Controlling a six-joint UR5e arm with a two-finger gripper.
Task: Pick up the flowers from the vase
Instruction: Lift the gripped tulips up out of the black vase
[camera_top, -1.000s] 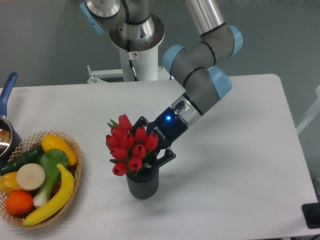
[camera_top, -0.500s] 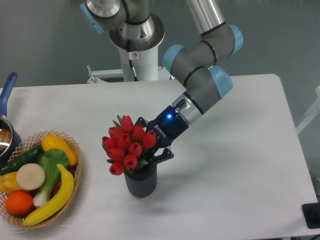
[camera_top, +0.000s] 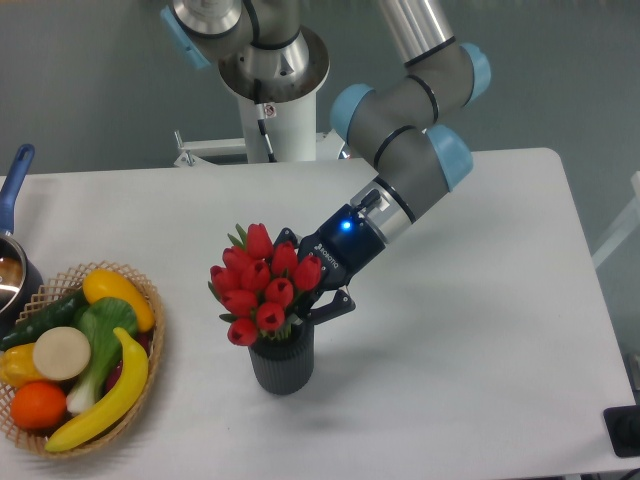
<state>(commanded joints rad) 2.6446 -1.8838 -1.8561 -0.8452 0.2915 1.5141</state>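
Clamping the flowers (camera_top: 262, 292) just above the vase (camera_top: 282, 365), the claw (camera_top: 308, 300) grips their stems.

Even, soft overhead light — the white table (camera_top: 480, 330) reads bright without glare; the vase (camera_top: 282, 366) casts only a faint shadow — focus mostly sharp.

A white, flat-topped counter (camera_top: 480, 330) with rounded corners carries everything. Near its middle, toward the near edge, stands a short dark grey ribbed cylindrical vase (camera_top: 282, 367), upright. At the near left sits a round wicker basket (camera_top: 152, 352) filled with fruit and vegetables, partly cut off by the picture's edge. Just beyond it, at the far left edge, a dark pot with a blue handle (camera_top: 14, 186) rests, mostly out of view. At the far side a white robot pedestal (camera_top: 277, 128) rises.
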